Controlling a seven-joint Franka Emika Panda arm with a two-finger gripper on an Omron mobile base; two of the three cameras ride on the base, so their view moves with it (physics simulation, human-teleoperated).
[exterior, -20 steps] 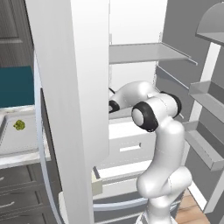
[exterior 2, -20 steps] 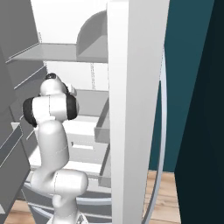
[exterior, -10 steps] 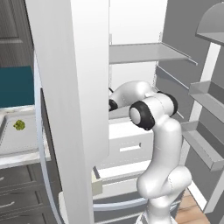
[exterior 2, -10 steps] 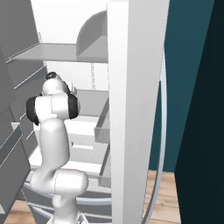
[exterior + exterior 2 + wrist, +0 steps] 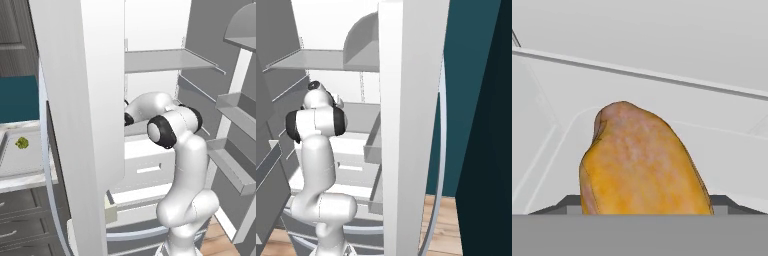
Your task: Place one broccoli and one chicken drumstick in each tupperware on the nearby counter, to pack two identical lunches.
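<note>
A golden-brown chicken drumstick [image 5: 643, 165] lies close in front of the hand on a white fridge shelf. My gripper [image 5: 646, 205] straddles it. One dark fingertip [image 5: 569, 202] shows at its left side and one at its right, both right against its outline, but contact is unclear. In the left base view the arm [image 5: 172, 130] reaches into the open fridge, its hand hidden behind the door. A green broccoli [image 5: 21, 143] lies in a pale tupperware [image 5: 12, 167] on the marble counter [image 5: 25, 181] at the far left.
The tall white fridge door [image 5: 82, 115] stands open between the arm and the counter. Grey door bins [image 5: 235, 172] hang on the right. A shelf [image 5: 165, 60] runs above the arm, and white drawers [image 5: 147, 167] sit below it. Another door panel [image 5: 411, 130] rises beside the arm.
In the left base view the arm's elbow has edged slightly left, toward the fridge interior. The broccoli and the doors have not moved.
</note>
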